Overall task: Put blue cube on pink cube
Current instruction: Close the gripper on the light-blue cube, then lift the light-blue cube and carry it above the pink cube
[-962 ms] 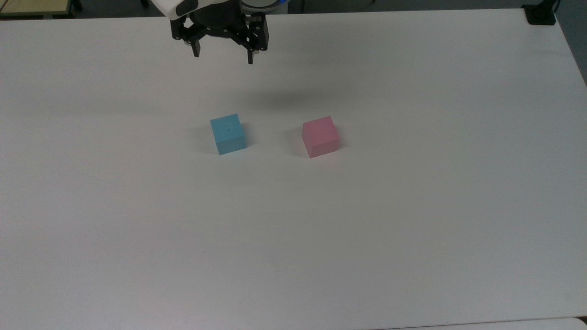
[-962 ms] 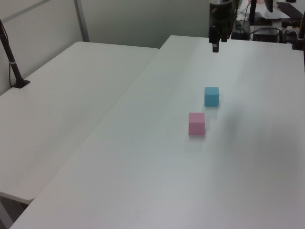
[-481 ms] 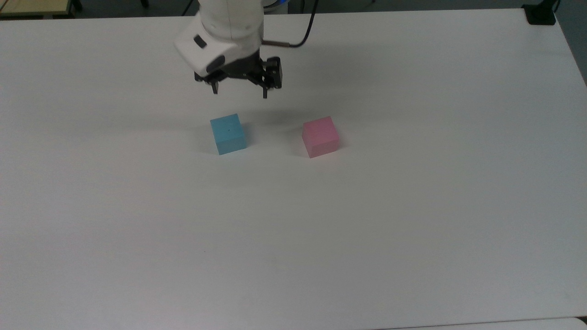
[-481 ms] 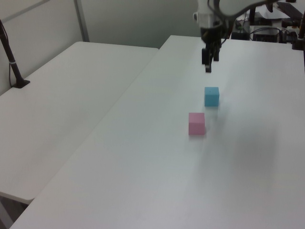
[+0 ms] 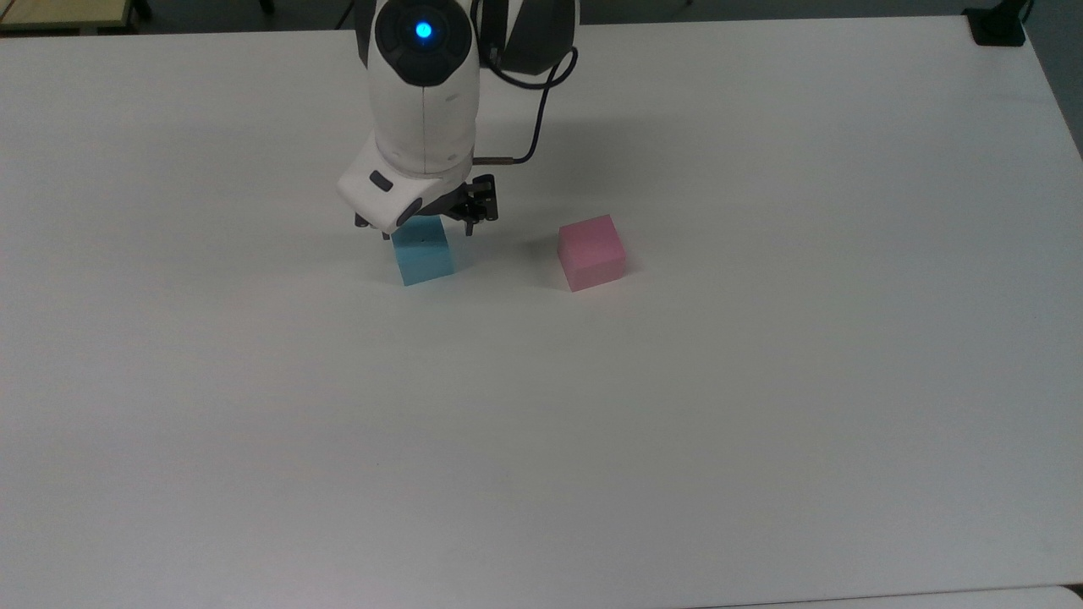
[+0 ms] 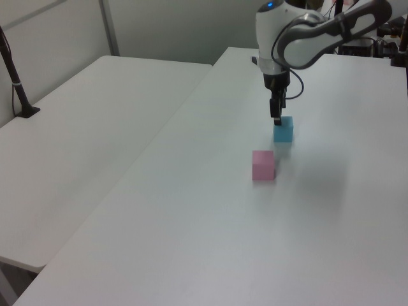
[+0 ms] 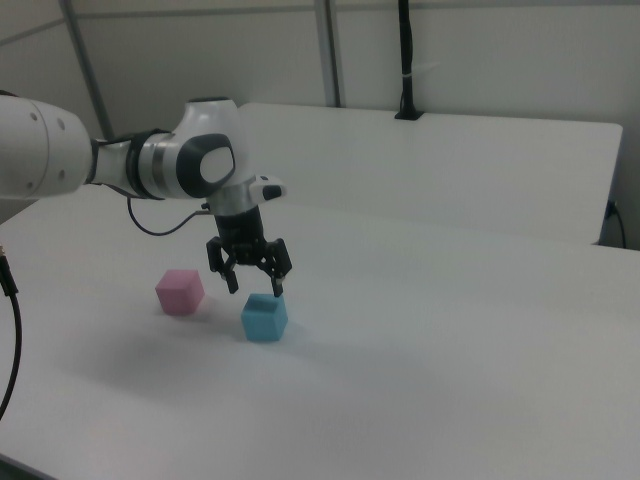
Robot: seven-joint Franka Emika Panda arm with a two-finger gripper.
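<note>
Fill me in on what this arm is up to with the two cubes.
The gripper hangs with its jaws spread just above the blue cube, apparently lining up to grab it. The blue cube sits on the white table, not yet held. The pink cube sits apart from it, on the top view's right, with nothing on it, so the stacking has not begun.

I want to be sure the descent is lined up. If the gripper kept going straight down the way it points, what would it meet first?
Most likely the blue cube: the open gripper hangs just above it, fingers pointing down.
</note>
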